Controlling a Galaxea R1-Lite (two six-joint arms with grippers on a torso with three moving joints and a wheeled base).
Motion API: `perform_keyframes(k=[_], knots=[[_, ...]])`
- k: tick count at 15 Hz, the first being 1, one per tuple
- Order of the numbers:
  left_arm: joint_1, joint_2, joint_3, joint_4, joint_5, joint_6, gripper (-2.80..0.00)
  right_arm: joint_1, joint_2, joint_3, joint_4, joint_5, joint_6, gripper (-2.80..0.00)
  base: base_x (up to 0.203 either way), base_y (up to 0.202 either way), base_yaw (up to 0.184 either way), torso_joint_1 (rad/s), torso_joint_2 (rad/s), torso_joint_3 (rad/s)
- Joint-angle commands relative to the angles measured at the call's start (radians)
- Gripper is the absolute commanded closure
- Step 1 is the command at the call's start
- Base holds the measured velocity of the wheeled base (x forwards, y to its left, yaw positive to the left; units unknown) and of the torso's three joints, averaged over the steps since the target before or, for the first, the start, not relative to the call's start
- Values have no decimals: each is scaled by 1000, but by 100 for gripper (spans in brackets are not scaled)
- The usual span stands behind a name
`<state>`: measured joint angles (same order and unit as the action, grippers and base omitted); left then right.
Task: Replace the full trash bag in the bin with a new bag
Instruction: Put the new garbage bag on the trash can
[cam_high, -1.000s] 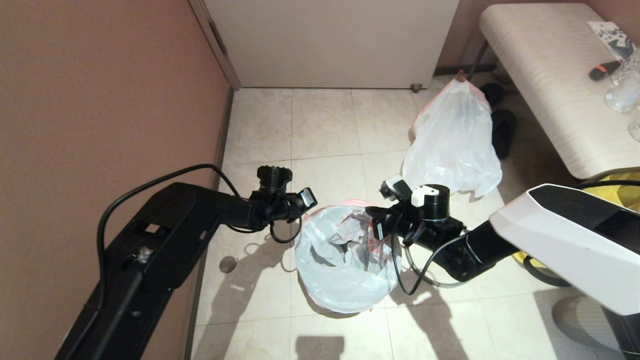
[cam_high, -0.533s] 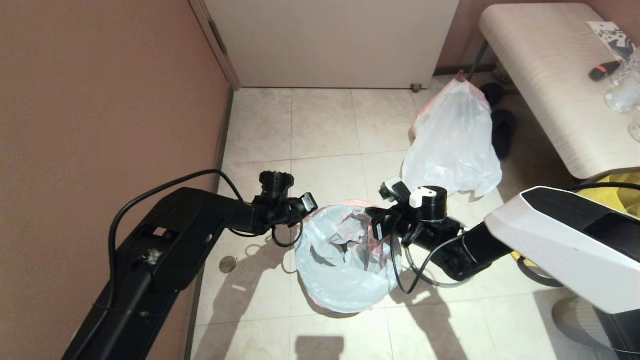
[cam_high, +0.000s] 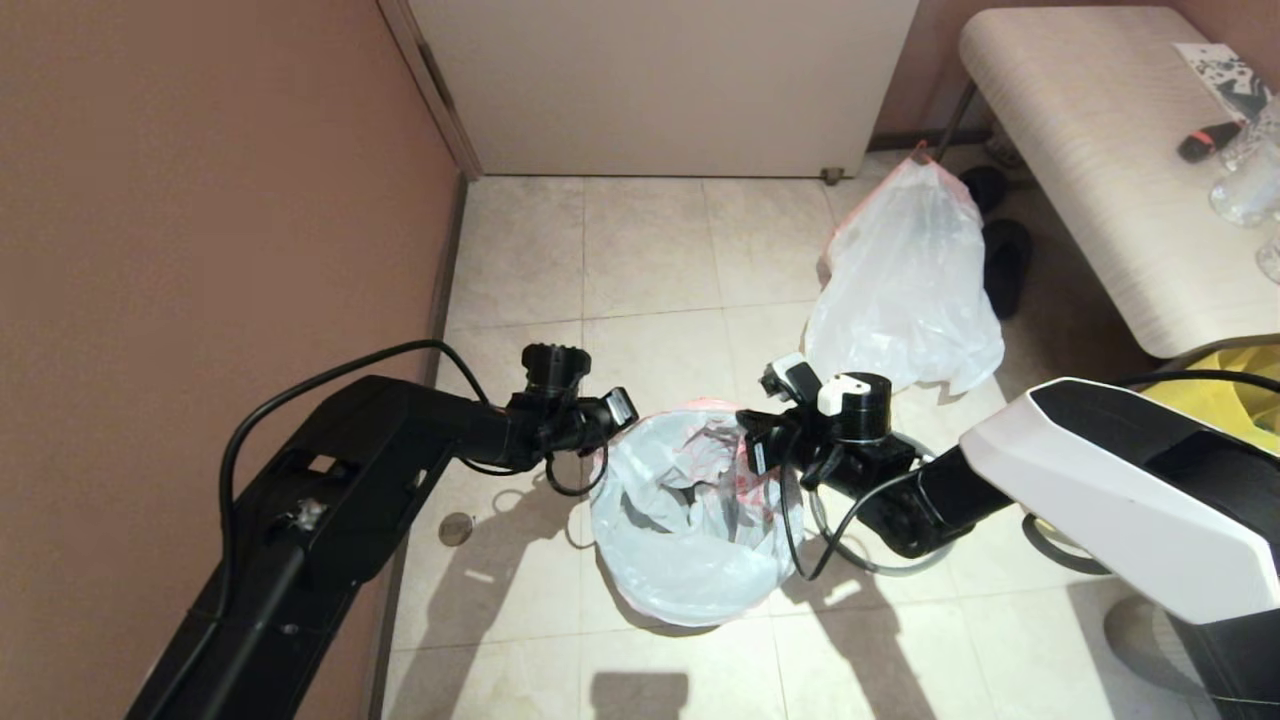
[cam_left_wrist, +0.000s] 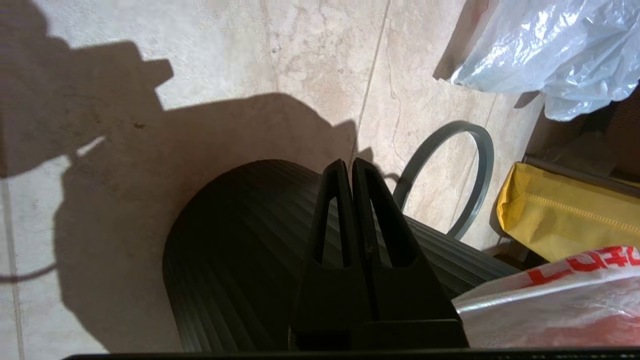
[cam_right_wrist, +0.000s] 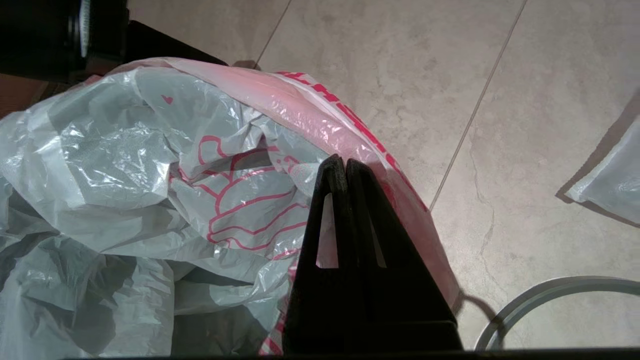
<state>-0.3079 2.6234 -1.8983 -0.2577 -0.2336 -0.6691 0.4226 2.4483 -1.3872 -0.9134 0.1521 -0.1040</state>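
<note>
Since the new bag (cam_high: 690, 520) is thin, limp and slick, draped into the bin (cam_left_wrist: 240, 250) with its red hem folded over the rim, it will likely crumple and slide; the doubled hem looks like the firmest place to pinch. Beside the bin on one side the left claw (cam_left_wrist: 350, 167) is pressed together on nothing; opposite, at the hem, the right claw (cam_right_wrist: 340, 165) is likewise together and empty. Just past the bin lies the grey ring (cam_left_wrist: 450, 175). Farther off stands the full trash bag (cam_high: 905, 280), bulky, best lifted by its gathered top.
</note>
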Motion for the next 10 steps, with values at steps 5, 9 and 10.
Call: perform_keyframes(k=[5,9,10], knots=[[1,-3,1,-2,-1,-4,0,-9,33,-45,-5,-14,4,0,0,0,0,0,0,0],[0,-5,1,-2,-1,-4,0,-10,53,-88,-5,-48,58,0,0,0,0,0,0,0],[0,-5,2,-2,-1,-4,0,-10,60,-98,-5,-51,59,0,0,0,0,0,0,0]])
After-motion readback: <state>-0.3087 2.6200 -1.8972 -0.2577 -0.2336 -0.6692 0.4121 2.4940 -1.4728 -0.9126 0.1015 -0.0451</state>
